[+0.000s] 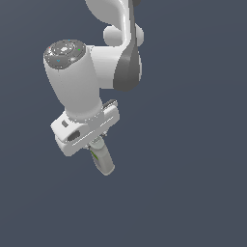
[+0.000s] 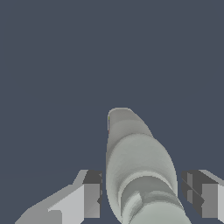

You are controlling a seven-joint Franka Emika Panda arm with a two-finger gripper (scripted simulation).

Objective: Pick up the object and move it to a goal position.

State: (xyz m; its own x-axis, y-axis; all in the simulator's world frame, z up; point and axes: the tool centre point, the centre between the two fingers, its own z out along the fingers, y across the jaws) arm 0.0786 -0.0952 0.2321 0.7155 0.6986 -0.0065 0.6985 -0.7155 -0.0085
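Jaws (image 1: 98,144): closed on the bottle, one finger (image 2: 89,194) on each side of it.
Bottle (image 1: 102,160): held at the jaws, hanging below the hand, tilted, green label showing.
Backdrop: plain dark blue-grey.

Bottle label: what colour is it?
Green, on the pale grey bottle; best seen in the exterior view.

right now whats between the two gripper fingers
The bottle lies between the fingers, shown in the wrist view; a small gap shows beside each finger.
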